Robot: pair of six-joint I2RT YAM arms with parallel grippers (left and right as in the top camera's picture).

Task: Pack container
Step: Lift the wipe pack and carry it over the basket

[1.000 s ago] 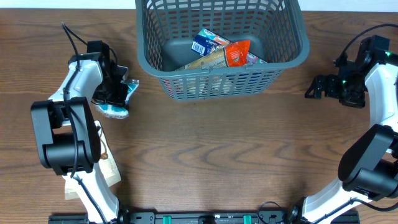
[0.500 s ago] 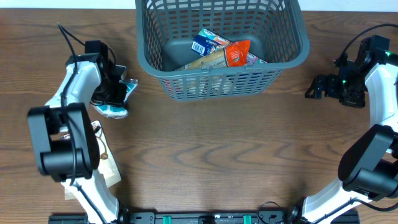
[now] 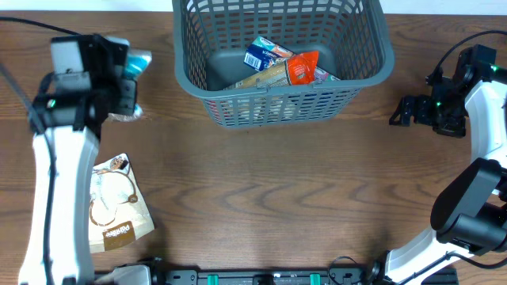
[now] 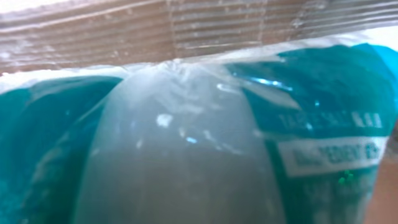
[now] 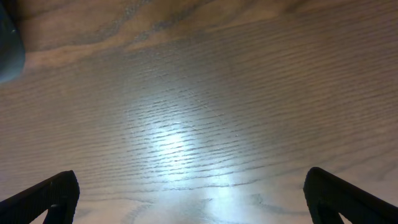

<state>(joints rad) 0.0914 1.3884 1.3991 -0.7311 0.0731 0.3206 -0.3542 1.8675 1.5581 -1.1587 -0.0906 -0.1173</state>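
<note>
The dark grey-teal lattice container [image 3: 283, 104] stands at the top centre of the overhead view. It holds a blue pack [image 3: 265, 54], an orange-red pack [image 3: 303, 67] and a tan pack [image 3: 257, 77]. My left gripper [image 3: 125, 85] is raised left of the container and is shut on a teal and clear pack of table salt. That pack fills the left wrist view [image 4: 199, 124] and hides the fingers. My right gripper [image 3: 400, 111] is open and empty over bare wood right of the container; its fingertips [image 5: 193, 193] are wide apart.
A beige snack pouch [image 3: 115, 210] lies flat on the wooden table at the lower left, beside my left arm. A dark corner of the container [image 5: 7, 43] shows at the left edge of the right wrist view.
My left arm has risen from the table and swung up-left, lifting the teal pack with it. The beige pouch is now uncovered. The right arm has not moved.
</note>
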